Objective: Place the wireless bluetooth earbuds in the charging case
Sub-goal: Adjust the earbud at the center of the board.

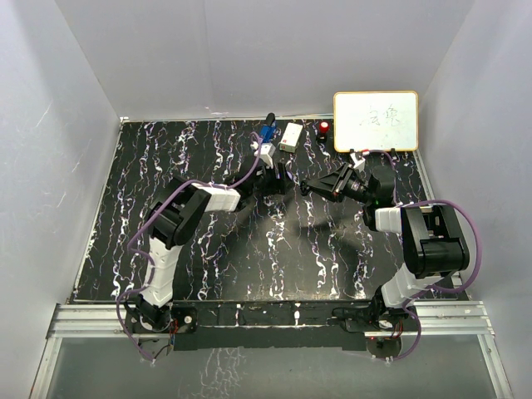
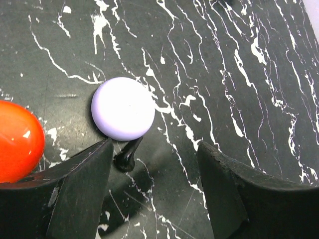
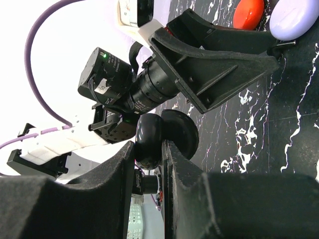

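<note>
Left tool [image 2: 154,149] wide apart over bench [image 2: 239,89]; black earbud [image 2: 127,154] just beside lavender case [image 2: 123,108], by one finger. Right tool [image 3: 148,145] clamped on black charging case [image 3: 182,132].

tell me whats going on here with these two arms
The right claw is shut on a black round case. The left claw is open and low over the marbled table, next to a lavender case and a red case. A small black earbud lies against the lavender case, just by one of the left claw's fingers. It is not gripped and not in any case yet.
</note>
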